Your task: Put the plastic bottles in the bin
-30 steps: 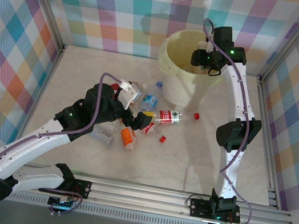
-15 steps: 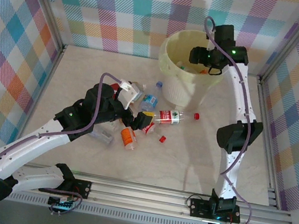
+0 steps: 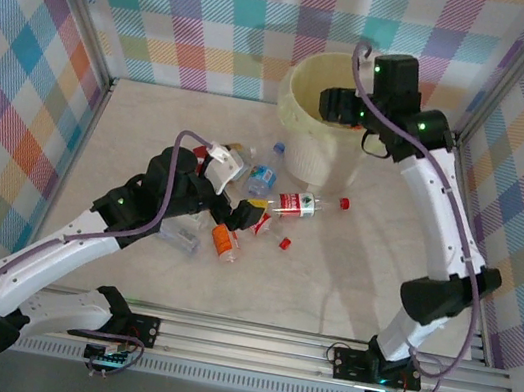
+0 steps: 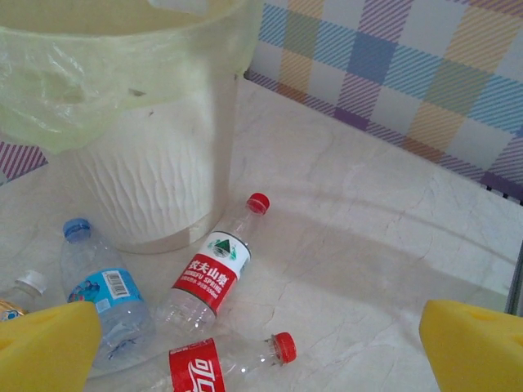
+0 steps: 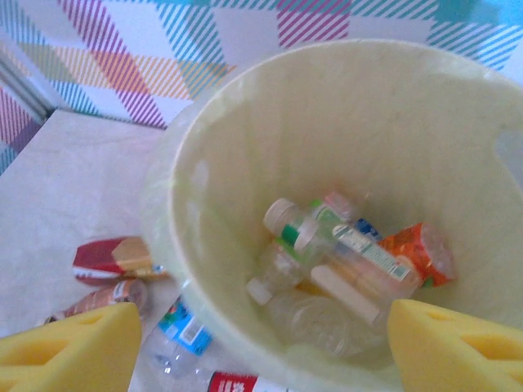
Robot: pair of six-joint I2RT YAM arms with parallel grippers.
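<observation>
My right pincer (image 5: 263,347) hangs above the mouth of the bin (image 5: 369,122), its yellow pads (image 5: 69,347) spread wide with nothing between them. Straight below it the bin is a big round tub, pale cream-yellow, with a thick rim. On its floor lies a heap of plastic bottles (image 5: 343,269). They are small and mostly clear, one with a green label and a cream cap (image 5: 298,224), one with a crumpled orange label (image 5: 418,253), and a bare, dented one (image 5: 323,322) nearest me.

My left pincer (image 4: 261,351) hangs high over the table (image 4: 368,212), jaws equally wide and empty. Ahead and to the left stands the bin's ribbed wall, a thin crinkled liner (image 4: 106,90) folded over its rim. Just ahead lies a clear bottle with a red-and-white label (image 4: 208,273), its red cap pointing away from me, near the bin's foot. Left of it lies a blue-capped, blue-labelled bottle (image 4: 102,290). Closest to me, between the pads, lies a red-labelled bottle with a red cap (image 4: 225,363).
</observation>
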